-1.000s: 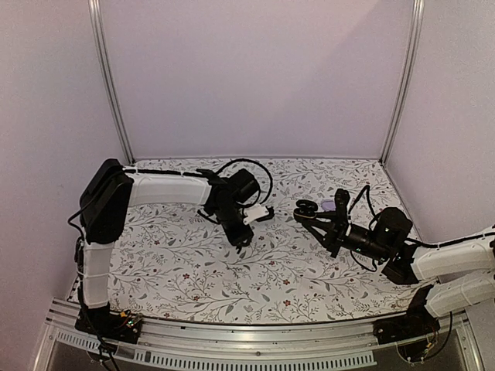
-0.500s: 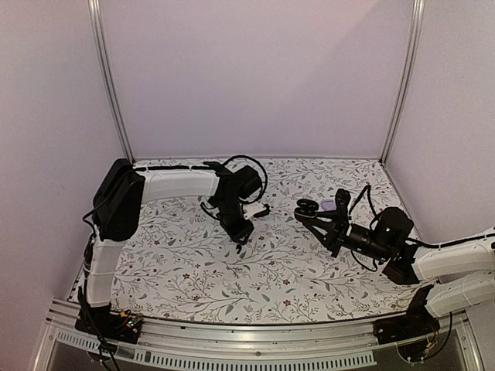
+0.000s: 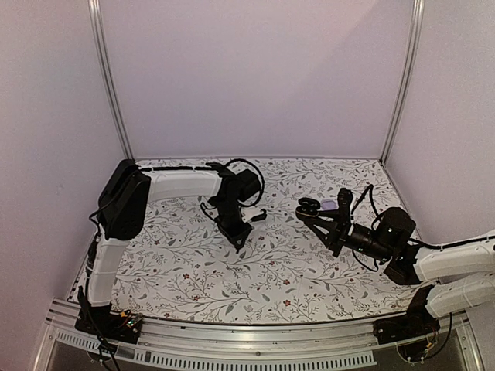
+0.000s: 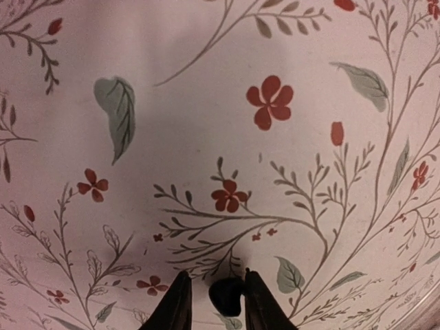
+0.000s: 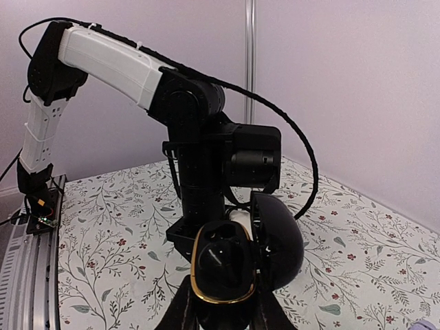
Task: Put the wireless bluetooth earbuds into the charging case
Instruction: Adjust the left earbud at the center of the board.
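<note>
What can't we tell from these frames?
Left pincer grip on the earbud: left wrist view, bottom edge cuts off the contact.
Second earbud: top view, too small against the patterned cloth.
Charging case pockets, filled or empty: right wrist view, black on black.

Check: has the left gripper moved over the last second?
Yes: the left gripper shifted slightly left, toward the left frame post; its fingers now flank an earbud.
</note>
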